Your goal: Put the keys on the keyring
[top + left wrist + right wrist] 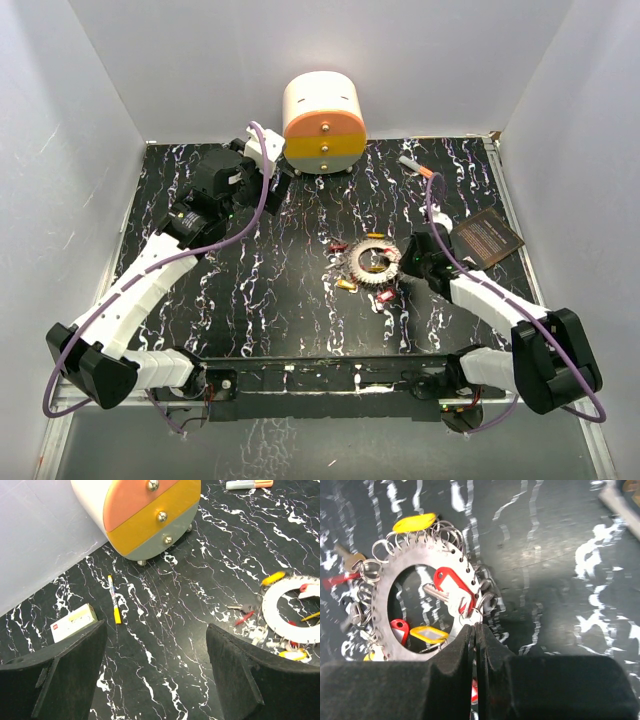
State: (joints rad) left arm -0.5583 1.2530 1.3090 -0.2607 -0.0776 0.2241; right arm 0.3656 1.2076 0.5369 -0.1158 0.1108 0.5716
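The keyring lies flat mid-table, a grey metal disc with a wide hole and small wire loops round its rim. Keys lie round and inside it: a red one, a yellow one, and in the right wrist view a red-tagged key and a yellow tag. My right gripper is shut on the ring's right rim, pinching where a wire loop sits. My left gripper hangs open and empty at the back left, with the ring to its right.
A round drawer cabinet stands at the back centre. An orange-tipped marker lies to its right, with a dark card at the right edge. A yellow pen and a small white box lie near the left gripper.
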